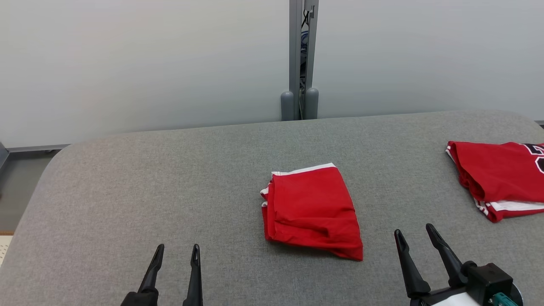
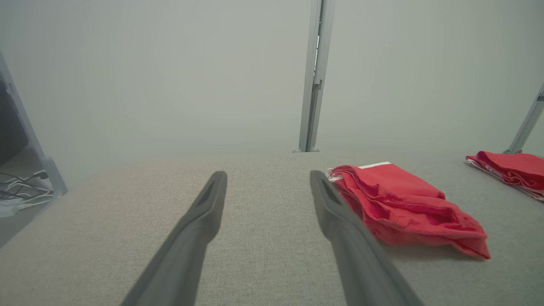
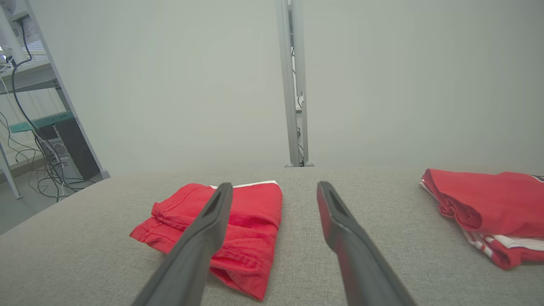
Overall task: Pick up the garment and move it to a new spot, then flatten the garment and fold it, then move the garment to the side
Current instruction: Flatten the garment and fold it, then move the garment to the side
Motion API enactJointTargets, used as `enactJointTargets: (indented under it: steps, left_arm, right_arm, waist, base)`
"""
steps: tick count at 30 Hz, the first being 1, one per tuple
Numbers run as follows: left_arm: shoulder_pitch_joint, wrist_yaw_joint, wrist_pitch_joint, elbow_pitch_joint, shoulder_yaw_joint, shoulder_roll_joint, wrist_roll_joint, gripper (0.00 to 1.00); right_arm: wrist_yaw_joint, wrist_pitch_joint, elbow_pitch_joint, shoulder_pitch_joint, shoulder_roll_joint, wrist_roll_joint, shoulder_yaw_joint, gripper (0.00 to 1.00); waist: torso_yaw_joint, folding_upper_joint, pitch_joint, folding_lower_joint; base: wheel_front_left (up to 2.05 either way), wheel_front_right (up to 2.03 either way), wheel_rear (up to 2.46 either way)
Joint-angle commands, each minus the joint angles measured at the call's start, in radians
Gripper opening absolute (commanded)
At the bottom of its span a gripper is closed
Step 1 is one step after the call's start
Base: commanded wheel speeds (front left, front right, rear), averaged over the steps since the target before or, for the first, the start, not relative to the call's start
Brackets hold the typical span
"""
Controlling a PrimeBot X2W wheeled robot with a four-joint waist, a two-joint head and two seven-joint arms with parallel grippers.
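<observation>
A red garment with white trim (image 1: 312,210) lies folded into a compact block at the middle of the grey table (image 1: 170,182). The left wrist view has the garment (image 2: 403,208) just right of my fingers; in the right wrist view the garment (image 3: 250,225) lies left of centre, partly behind one finger. My left gripper (image 1: 177,253) stands open at the lower left, well apart from the cloth. Near the lower right my right gripper (image 1: 415,235) is open too, a short way right of the garment's near corner. Neither holds anything.
A second folded red garment with white and black trim (image 1: 499,176) rests at the table's right edge. A grey post (image 1: 299,59) rises behind the table against a pale wall. Cables and shelving (image 3: 46,144) stand off the table's left side.
</observation>
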Motion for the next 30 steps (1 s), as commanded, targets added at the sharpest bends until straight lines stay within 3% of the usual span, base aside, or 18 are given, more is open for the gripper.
enactJointTargets:
  steps: [1,10,17,30]
  left_arm:
    - [0.003,-0.001,-0.004,-0.002,0.003,0.002,0.004,1.0]
    - [-0.005,-0.009,-0.004,0.011,-0.002,0.001,0.005,1.0]
    - [-0.02,-0.015,-0.004,0.027,-0.02,0.001,0.004,1.0]
    - [-0.051,-0.027,-0.004,0.047,-0.064,0.001,0.022,1.0]
  right_arm:
    - [0.0,-0.006,-0.003,0.003,-0.001,-0.001,0.0,1.0]
    - [0.0,-0.006,0.035,0.002,0.0,0.031,-0.006,1.0]
    - [0.0,-0.006,0.154,-0.075,0.002,0.203,0.023,1.0]
    - [0.0,0.051,0.512,-0.374,-0.093,0.65,0.201,1.0]
  waist:
    - [0.0,0.0,0.001,0.0]
    - [0.005,0.0,0.006,0.0]
    - [0.021,0.0,0.018,0.0]
    - [0.1,0.0,0.076,0.0]
  base:
    - [0.0,0.0,0.0]
    - [0.0,0.0,0.0]
    - [0.0,0.0,0.0]
    - [0.0,0.0,0.0]
